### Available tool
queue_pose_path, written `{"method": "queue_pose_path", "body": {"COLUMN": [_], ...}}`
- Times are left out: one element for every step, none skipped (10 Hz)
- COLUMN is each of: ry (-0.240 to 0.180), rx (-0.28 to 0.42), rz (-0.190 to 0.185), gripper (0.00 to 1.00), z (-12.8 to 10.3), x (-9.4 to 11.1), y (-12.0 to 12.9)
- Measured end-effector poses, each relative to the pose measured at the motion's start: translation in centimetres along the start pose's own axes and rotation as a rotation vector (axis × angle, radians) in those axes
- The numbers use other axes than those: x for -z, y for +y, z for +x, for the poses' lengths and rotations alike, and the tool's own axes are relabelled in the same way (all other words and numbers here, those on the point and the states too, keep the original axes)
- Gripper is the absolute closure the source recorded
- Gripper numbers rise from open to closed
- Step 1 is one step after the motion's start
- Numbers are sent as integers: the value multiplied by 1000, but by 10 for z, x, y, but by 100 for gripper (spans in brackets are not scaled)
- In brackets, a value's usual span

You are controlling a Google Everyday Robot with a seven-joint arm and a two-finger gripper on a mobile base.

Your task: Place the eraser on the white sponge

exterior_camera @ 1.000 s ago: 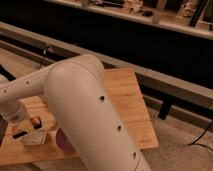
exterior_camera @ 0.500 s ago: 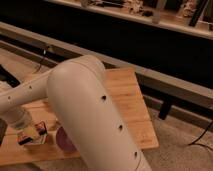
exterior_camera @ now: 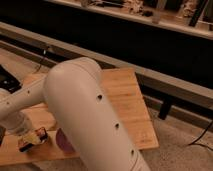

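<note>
In the camera view, the tool (exterior_camera: pixel 17 131) sits at lower left over the wooden bench (exterior_camera: pixel 127 100); whether it grips anything I cannot tell. Its dark fingers are over the white sponge (exterior_camera: pixel 27 143), beside the purple bowl (exterior_camera: pixel 62 140). Whether the eraser has been placed I cannot tell.

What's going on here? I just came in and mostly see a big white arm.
The robot's white arm reaches down over the left end of a wooden table, blocking much of it. Its gripper is low at the left edge, right above the white sponge, where its dark, reddish-edged fingers stand open. A purple bowl peeks out beside them.
</note>
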Motion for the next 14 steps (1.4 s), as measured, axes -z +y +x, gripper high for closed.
{"method": "queue_pose_path", "body": {"ry": [1, -3, -16, -25, -30, -31, -31, -30, -30, -29, -29, -29, -30, -27], "rx": [0, -4, -11, -13, -14, -14, -14, -14, -14, -14, -14, -14, -17, -28], "rz": [1, 17, 57, 89, 124, 142, 149, 149, 148, 148, 149, 148, 148, 149], "gripper": [20, 20, 20, 20, 20, 20, 20, 20, 20, 20, 20, 20, 20, 20], "z": [0, -1, -2, -3, -2, -2, -1, -1, -1, -1, -1, -1, -1, 2], "x": [-1, -2, -1, 2, 4, 5, 6, 6, 6, 6, 6, 6, 6, 7], "y": [0, -4, -10, -15, -18, -20, -20, -19, -19, -19, -19, -19, -19, -19]}}
